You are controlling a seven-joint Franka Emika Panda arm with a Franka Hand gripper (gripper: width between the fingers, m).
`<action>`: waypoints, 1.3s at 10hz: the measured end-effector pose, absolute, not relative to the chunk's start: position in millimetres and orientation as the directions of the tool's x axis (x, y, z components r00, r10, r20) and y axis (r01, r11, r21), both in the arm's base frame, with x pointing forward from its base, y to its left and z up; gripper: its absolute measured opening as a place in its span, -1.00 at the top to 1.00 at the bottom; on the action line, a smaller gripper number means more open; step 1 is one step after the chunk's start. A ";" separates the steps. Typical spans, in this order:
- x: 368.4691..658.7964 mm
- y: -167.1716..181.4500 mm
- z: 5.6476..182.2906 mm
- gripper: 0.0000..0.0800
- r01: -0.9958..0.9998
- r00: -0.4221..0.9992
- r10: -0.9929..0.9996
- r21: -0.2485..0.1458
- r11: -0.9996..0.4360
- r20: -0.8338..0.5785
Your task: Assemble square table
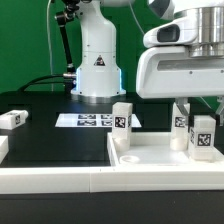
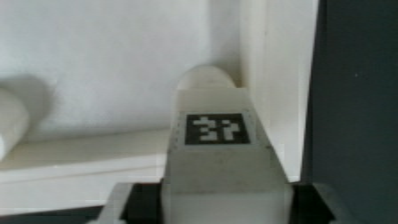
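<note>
Black worktop (image 1: 40,105), green backdrop. Tabletop (image 1: 150,158), a white tray, sits at the front edge toward the exterior view's right. Inside it stand the corner leg (image 1: 122,124), the rear leg (image 1: 181,120) and the held leg (image 1: 203,138), which the gripper (image 1: 202,110) has clamped between its fingers. The loose leg (image 1: 12,119) lies by the opposite edge.

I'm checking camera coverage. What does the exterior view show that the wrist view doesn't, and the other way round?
Only the exterior view: the robot base, the marker board, a loose leg and a standing leg. Only the wrist view: the tag on the held leg close up. Both: the gripper holding that leg at the tabletop.
</note>
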State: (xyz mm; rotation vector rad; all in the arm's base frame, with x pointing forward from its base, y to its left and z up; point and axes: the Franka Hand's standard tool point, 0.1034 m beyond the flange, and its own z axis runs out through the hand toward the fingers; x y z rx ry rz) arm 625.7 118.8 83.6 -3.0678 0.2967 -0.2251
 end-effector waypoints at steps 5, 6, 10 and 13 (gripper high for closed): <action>623.7 119.4 82.9 0.27 -0.706 0.692 -0.717 -0.128 -0.696 0.083; 623.4 119.2 82.8 0.27 -0.781 0.607 -0.792 -0.138 -0.610 0.065; 623.2 117.4 82.6 0.27 -0.895 0.420 -0.907 -0.152 -0.418 0.021; 623.3 117.5 82.6 0.27 -0.918 0.368 -0.930 -0.155 -0.364 0.009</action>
